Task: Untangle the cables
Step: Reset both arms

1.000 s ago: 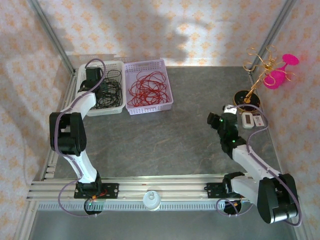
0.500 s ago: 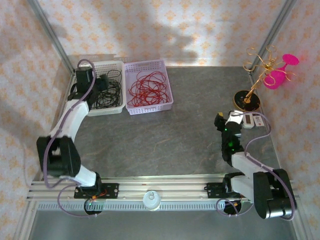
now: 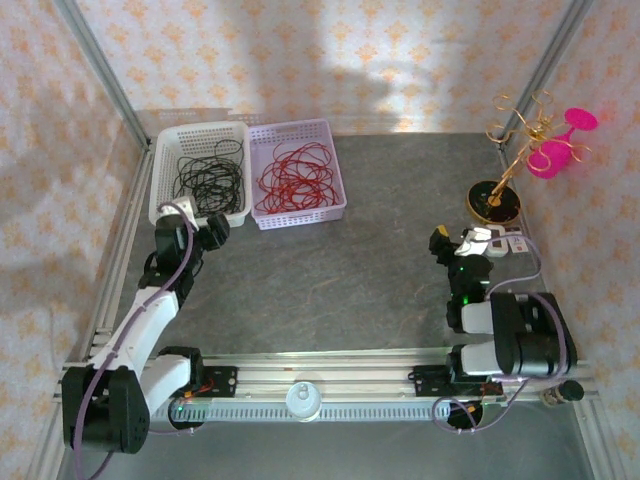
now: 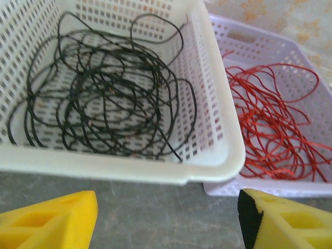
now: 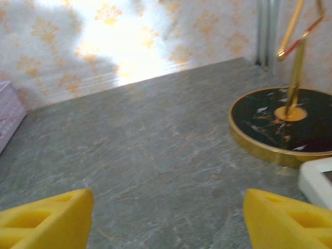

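Observation:
The black cables (image 3: 208, 178) lie coiled in a white basket (image 3: 162, 170) at the back left. The red cables (image 3: 295, 178) lie in a lilac basket (image 3: 336, 165) right beside it. My left gripper (image 3: 203, 232) hangs just in front of the white basket's near rim, open and empty. From the left wrist, the black cables (image 4: 104, 93) and red cables (image 4: 275, 124) sit beyond my left gripper (image 4: 167, 218), over bare table. My right gripper (image 3: 462, 240) is at the right, open and empty. The right wrist view has my right gripper (image 5: 168, 212) above bare grey table.
A gold wire stand on a round black base (image 3: 493, 200) rises at the back right, with a pink holder (image 3: 560, 150) behind it. A small white device (image 3: 497, 240) lies by the right gripper. Aluminium rails (image 3: 300, 372) run along the near edge.
My left arm has pulled back from over the white basket to the table in front of it, jaws wider. My right arm has swung at the elbow, its gripper shifting only slightly.

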Motion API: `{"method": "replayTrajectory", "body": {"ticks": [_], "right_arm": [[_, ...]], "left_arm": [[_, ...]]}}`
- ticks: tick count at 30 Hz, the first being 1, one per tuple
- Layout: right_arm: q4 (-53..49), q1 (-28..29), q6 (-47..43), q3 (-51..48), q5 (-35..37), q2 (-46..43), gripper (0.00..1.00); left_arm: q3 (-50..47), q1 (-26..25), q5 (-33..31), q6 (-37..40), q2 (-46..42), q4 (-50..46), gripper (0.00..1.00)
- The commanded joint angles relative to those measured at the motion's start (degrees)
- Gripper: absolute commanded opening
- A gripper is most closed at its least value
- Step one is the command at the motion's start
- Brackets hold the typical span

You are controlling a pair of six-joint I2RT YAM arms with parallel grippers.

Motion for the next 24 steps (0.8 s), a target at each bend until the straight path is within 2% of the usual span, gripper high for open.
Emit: {"method": "replayTrajectory", "body": {"ticks": [1, 2, 3, 4, 5, 9, 11, 14, 18, 21, 22, 24], "right_arm": [[17.5, -0.4, -0.2, -1.0, -4.1, 7.4, 0.79], [15.5, -0.4, -0.1, -0.4, -3.6, 7.4, 0.80], [9.1, -0.4, -0.1, 1.3, -2.7, 5.7, 0.84], [2.3, -0.3, 0.6, 4.0, 0.6, 4.6, 0.91], [1.9, -0.3, 1.9, 5.7, 2.9, 6.0, 1.00], [-0.6, 2.0, -0.1, 7.3, 5.0, 6.4, 1.00], [-1.0, 2.1, -0.2, 7.3, 5.1, 6.3, 1.00], [-1.0, 2.1, -0.2, 7.4, 5.3, 6.3, 1.00], [-1.0, 2.2, -0.2, 7.4, 5.4, 6.3, 1.00], [-1.1, 2.2, -0.2, 7.4, 5.3, 6.3, 1.00], [-1.0, 2.2, -0.2, 7.4, 5.3, 6.3, 1.00], [-1.1, 2.2, -0.3, 7.4, 5.4, 6.4, 1.00]], "left_arm": [[-4.2, -0.2, 4.6, -2.9, -3.1, 9.6, 0.73], [-5.7, -0.2, 4.5, -3.1, -4.1, 10.5, 0.73], [-6.9, -0.2, 4.1, -3.1, -5.1, 11.1, 0.73], [-8.2, -0.2, 3.3, -2.9, -6.2, 11.8, 0.75], [-9.2, -0.2, 1.9, -2.4, -7.4, 12.2, 0.77], [-11.0, -0.2, -7.3, -0.6, -9.7, 11.7, 0.85], [-11.9, -0.2, -10.3, 1.6, -9.5, 13.6, 0.93], [-17.0, -0.2, -15.2, 6.1, -8.8, 23.2, 0.96], [-24.6, -0.1, -19.8, 12.4, -3.7, 42.1, 0.98], [-22.7, 0.2, -18.3, 14.2, 6.1, 47.1, 0.99], [-19.6, 0.2, -15.2, 14.7, 8.7, 43.5, 0.99], [-17.4, 0.1, -11.5, 15.7, 13.9, 46.5, 0.99]]}}
